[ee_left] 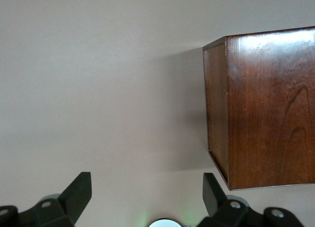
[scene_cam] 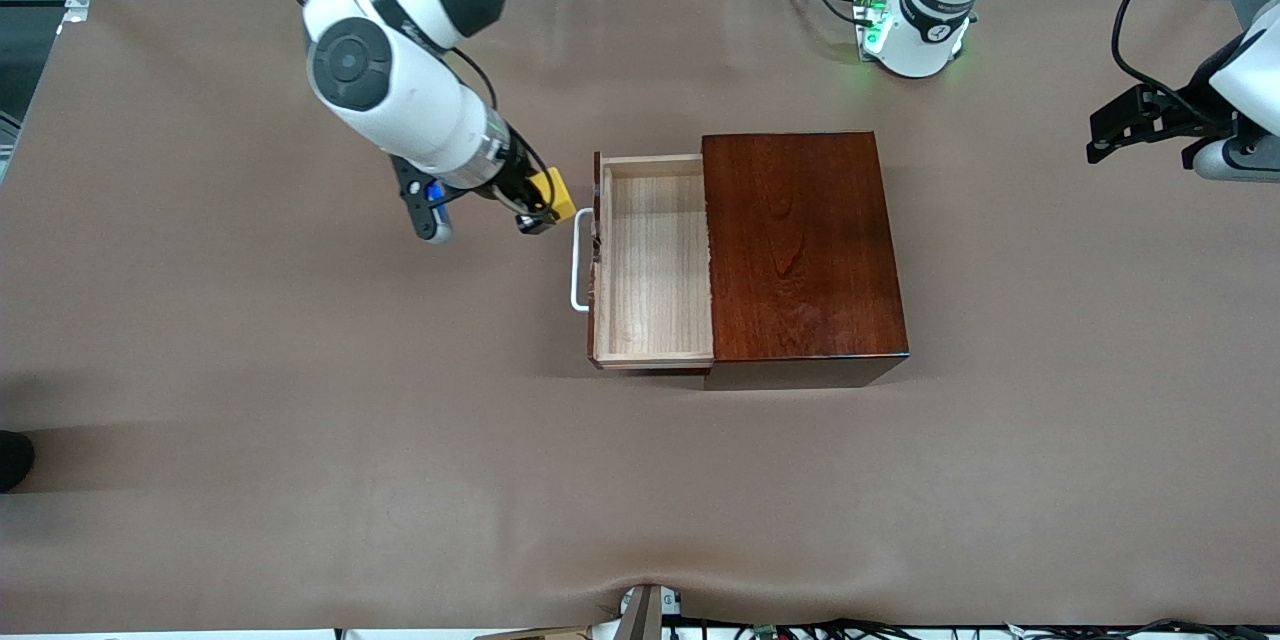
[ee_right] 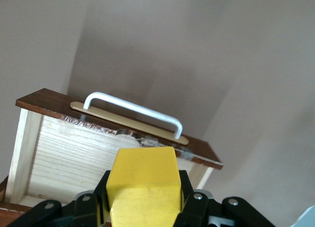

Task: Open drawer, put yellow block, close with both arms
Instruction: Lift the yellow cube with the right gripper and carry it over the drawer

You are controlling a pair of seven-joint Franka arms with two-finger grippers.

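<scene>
Front view, drawer: the pale light-wood drawer tray with dark reddish-brown front [scene_cam: 655,260] stands pulled out of the glossy dark mahogany box [scene_cam: 800,245], toward the right arm's end of the desk; its white U-shaped bar handle [scene_cam: 578,260] faces that end. The tray looks empty, so the opening step reads as done.
Front view, right arm: the right end effector [scene_cam: 535,210] hangs over the brown desk [scene_cam: 300,420] just beside the handle, clamped on the small bright yellow cube [scene_cam: 553,192]. The cube is up in the air, not yet over the tray; I judge this the carry toward the drawer.
Front view, left arm: the left end effector [scene_cam: 1140,125] waits at the left arm's end of the desk, well apart from the box, probably parked until the closing step.
Left wrist view: the left end effector [ee_left: 147,197] shows its fingers [ee_left: 78,190] standing apart with nothing between them, over bare desk near the box's closed end [ee_left: 266,109].
Right wrist view: the yellow cube [ee_right: 142,185] sits pinched between the black fingers [ee_right: 189,197], with the handle [ee_right: 133,111] and the tray floor [ee_right: 78,160] ahead below it.
Next move, judgement: carry the cube over the tray before releasing; letting go here would drop it on the desk or the drawer front.
</scene>
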